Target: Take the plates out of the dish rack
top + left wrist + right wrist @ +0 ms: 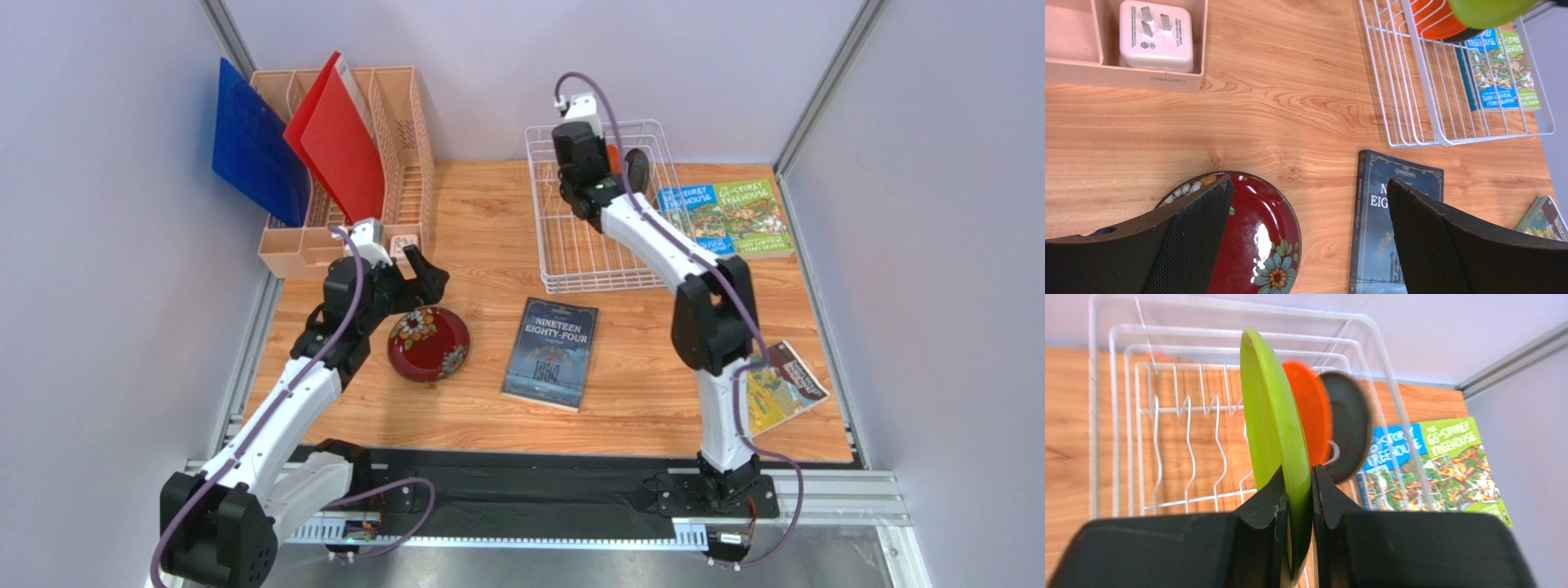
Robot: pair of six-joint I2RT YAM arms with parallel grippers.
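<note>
Pinching the green plate (1269, 416), right jaws clamped.

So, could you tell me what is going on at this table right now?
The right robot arm is unloading plates from the white dish rack. The right gripper is shut on the lime green plate, held on edge beside the orange plate and the dark plate in the rack. The red floral plate lies flat on the table, with the open left gripper above it.
</note>
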